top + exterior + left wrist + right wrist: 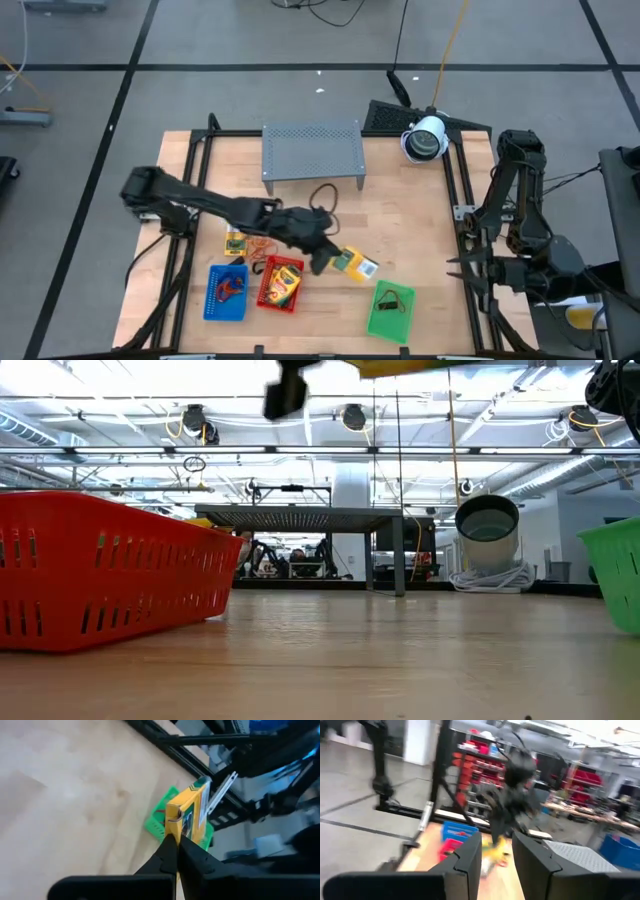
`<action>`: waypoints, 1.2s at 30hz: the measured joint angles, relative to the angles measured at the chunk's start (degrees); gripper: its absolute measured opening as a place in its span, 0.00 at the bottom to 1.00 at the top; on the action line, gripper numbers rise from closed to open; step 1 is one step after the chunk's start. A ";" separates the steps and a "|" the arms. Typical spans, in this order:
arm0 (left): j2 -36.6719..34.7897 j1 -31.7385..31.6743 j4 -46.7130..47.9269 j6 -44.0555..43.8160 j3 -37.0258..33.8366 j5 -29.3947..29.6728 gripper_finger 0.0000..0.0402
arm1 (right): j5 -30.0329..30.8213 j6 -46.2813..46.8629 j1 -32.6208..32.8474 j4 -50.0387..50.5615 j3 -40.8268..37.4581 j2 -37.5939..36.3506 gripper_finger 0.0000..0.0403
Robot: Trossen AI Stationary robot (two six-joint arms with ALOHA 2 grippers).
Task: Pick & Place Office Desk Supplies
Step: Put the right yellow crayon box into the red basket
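Over the middle of the table in the high view, the left gripper (325, 255) reaches across with a yellow packet (354, 264) pinched at its tip, between the red tray (281, 286) and the green tray (389, 310). The fingers themselves are lost under the dark wrist here. A second packet (235, 244) lies on the wood above the blue tray (226, 292), with thin rubber-band loops (262, 248) just beside it. The grey rack (312, 150) stands at the far side. The right gripper (472, 270) waits just inside the table's right edge.

In the low view, only the packet's yellow underside (420, 368) shows, cut off by the upper edge; the red tray (110, 575) fills the left, and a slice of green tray (615, 570) shows at the right.

The left wrist view shows the fingers (167, 852) pressed together on the packet's (187, 815) lower edge: a flat yellow-orange packet with green trim, held on edge above the wood, the green tray (156, 822) behind it partly hidden.

In the right wrist view, the fingers (470, 855) stand apart, holding nothing; the left arm is a dark blur, the packet (496, 852) a yellow smear.
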State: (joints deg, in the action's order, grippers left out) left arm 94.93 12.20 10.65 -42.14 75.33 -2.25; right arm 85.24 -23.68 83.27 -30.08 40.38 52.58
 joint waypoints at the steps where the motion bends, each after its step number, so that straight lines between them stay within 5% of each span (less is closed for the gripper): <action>1: -1.97 0.64 2.34 2.35 0.00 1.44 0.01 | 1.44 -0.03 -0.37 -0.11 0.00 -0.10 0.25; 11: -10.88 9.24 22.47 22.75 0.02 20.21 0.01 | 4.74 4.28 -6.81 -2.29 0.00 -0.92 0.25; 22: -10.73 16.64 34.69 22.96 0.00 35.30 0.01 | 4.74 11.00 -14.41 -1.38 0.00 -0.17 0.25; 36: -10.72 26.72 49.31 13.32 0.00 43.80 0.01 | 4.65 20.43 -23.15 -1.38 0.00 6.25 0.25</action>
State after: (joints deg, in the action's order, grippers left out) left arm 84.22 38.91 59.96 -28.82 75.33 41.55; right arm 89.89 -3.25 60.12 -31.46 40.38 58.82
